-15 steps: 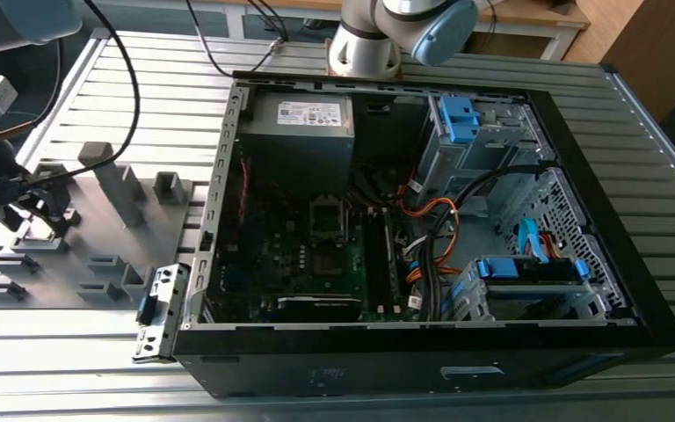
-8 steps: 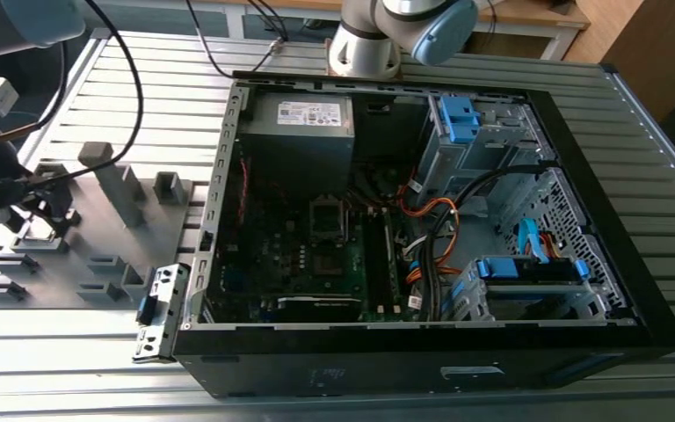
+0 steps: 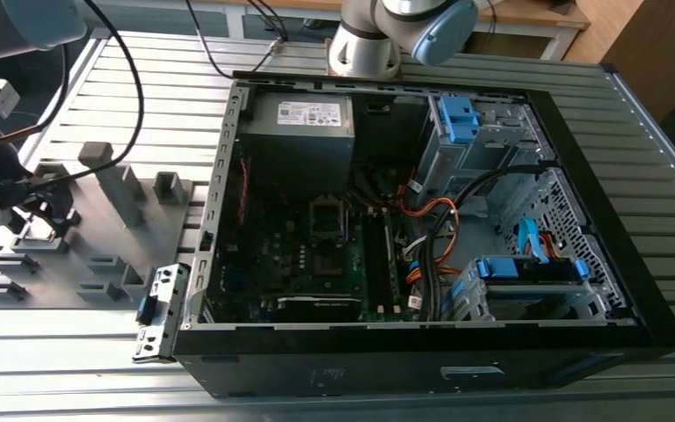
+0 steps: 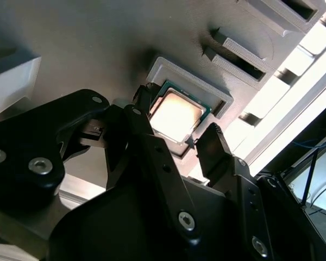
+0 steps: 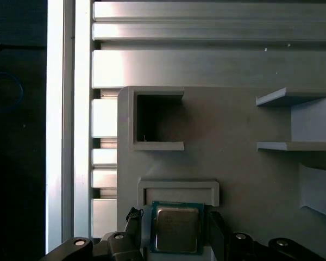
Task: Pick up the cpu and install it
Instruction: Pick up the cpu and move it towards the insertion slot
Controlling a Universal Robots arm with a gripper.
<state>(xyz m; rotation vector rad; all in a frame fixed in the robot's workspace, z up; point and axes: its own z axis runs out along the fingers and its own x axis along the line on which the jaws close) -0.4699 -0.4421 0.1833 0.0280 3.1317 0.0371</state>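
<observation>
Two black fingers (image 4: 152,147) of the gripper (image 4: 175,115) straddle the cpu (image 4: 178,113) in the second wrist view. One stands at each of two opposite sides, set only a little wider than the chip, and whether either tip touches its edge cannot be told. The cpu lies flat, silver-grey top up with a green rim showing, in a shallow square pocket (image 4: 206,87) of a grey fixture plate (image 4: 70,49).

In the first wrist view the cpu (image 5: 176,228) sits between the fingertips (image 5: 133,216), with a raised grey lip (image 5: 179,187) just beyond it. A deeper square recess (image 5: 157,119) lies farther along the plate (more slots and ribs rise from the same plate).

In the exterior view the gripper (image 3: 35,220) hangs low over the fixture plate (image 3: 115,264) at the exterior view's left, on the slatted metal table (image 3: 138,97). The open computer case (image 3: 619,290) lies just beside the plate toward the exterior view's right. Its motherboard socket (image 3: 328,215), near the frame's centre, is well apart from the gripper.
</observation>
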